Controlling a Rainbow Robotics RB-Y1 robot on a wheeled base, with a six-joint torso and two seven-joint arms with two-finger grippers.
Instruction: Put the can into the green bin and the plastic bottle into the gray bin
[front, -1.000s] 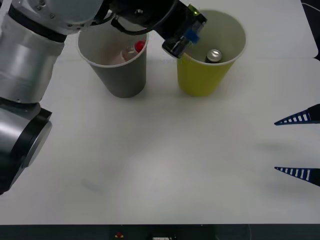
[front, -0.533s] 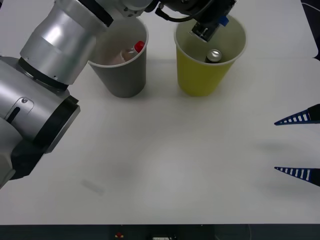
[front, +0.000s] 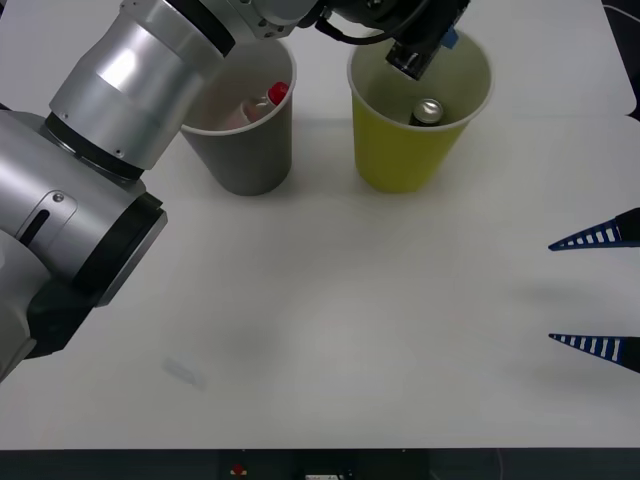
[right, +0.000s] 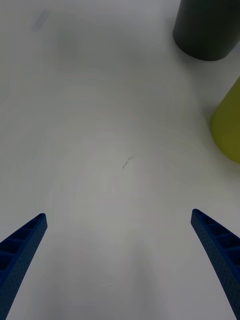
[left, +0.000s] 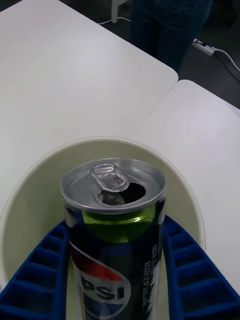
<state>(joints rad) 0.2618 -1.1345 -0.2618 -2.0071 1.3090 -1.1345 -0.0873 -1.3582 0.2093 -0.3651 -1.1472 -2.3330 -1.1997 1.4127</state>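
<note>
- Since the frame half a second before, the left arm (front: 130, 90) had barely shifted, and its gripper (front: 420, 45) had stayed over the mouth of the green bin (front: 400, 150) at the upper middle of the front view; a second before, it had been further left, over the green bin's left edge.
- In the left wrist view, the left gripper's blue ribbed fingers (left: 42, 270) were opening on both sides of the can (left: 115, 225), releasing it upright above the pale inside of the green bin (left: 30, 200).
- The can had an open pull-tab top and a green band under its rim.
- In the front view, a can's shiny top (front: 428, 110) showed inside the green bin, below the left gripper.
- The gray bin (front: 245, 150) stood just left of the green bin, apart from it, on the white table (front: 330, 320).
- The plastic bottle (front: 262, 103) lay inside the gray bin, its red cap toward the rim.
- The right gripper (front: 596, 292) waited at the right edge of the front view, well apart from both bins, its blue fingers (right: 22, 250) spread wide over bare table.
</note>
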